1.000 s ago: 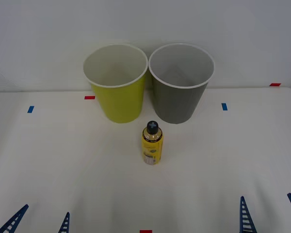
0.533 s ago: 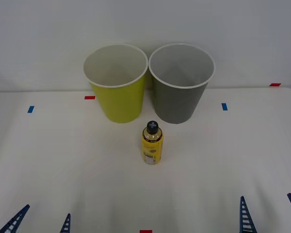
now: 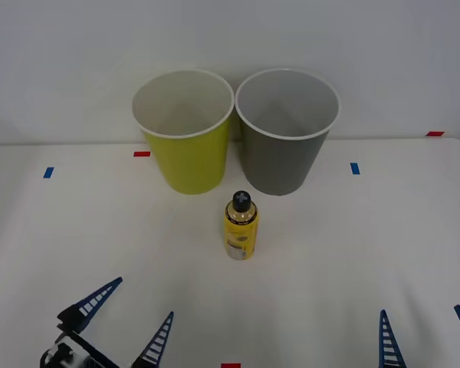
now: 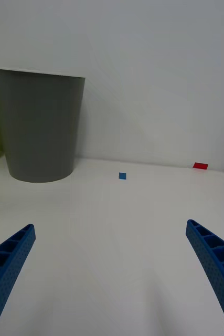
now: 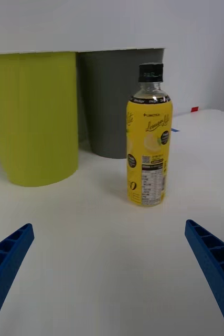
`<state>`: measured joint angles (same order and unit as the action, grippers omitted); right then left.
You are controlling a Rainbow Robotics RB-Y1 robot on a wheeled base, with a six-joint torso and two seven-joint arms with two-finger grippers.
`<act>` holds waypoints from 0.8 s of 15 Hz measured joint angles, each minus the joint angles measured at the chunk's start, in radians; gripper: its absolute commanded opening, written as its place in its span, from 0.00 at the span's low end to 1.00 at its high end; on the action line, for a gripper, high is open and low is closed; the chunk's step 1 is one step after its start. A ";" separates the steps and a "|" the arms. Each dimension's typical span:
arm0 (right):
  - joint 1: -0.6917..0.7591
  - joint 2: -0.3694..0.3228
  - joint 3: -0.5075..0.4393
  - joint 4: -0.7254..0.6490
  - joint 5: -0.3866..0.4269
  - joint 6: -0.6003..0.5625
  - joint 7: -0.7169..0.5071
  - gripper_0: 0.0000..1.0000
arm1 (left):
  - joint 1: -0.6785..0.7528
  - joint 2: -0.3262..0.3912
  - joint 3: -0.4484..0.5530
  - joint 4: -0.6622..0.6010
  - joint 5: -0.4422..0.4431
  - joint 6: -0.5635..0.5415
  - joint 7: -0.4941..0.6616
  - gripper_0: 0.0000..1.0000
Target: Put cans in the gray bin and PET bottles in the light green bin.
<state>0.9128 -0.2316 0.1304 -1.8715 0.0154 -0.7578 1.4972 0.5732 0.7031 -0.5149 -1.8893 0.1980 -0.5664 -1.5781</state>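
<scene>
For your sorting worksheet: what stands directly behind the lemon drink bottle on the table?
Behind the lemon drink bottle stand the light green bin and the gray bin, side by side. Their upper insides look bare; their bottoms are hidden.

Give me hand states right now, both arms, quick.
Left hand: open, holding nothing, at the table's near left, short of the PET bottle.
Right hand: open, holding nothing, parked at the table's near right.

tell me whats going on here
A two-armed robot is sorting. One bottle stands upright on the table, in front of the green bin and gray bin, untouched. The left gripper is open and points toward the bottle. The right gripper sits open at the table's near edge.
</scene>
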 measured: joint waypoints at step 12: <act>0.000 0.000 0.000 0.000 0.000 0.000 0.000 1.00 | -0.525 0.043 -0.305 0.207 0.184 0.028 -0.007 1.00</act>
<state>0.9127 -0.2316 0.1304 -1.8715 0.0154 -0.7578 1.4971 0.0482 0.7462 -0.8202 -1.6818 0.3816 -0.5389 -1.5847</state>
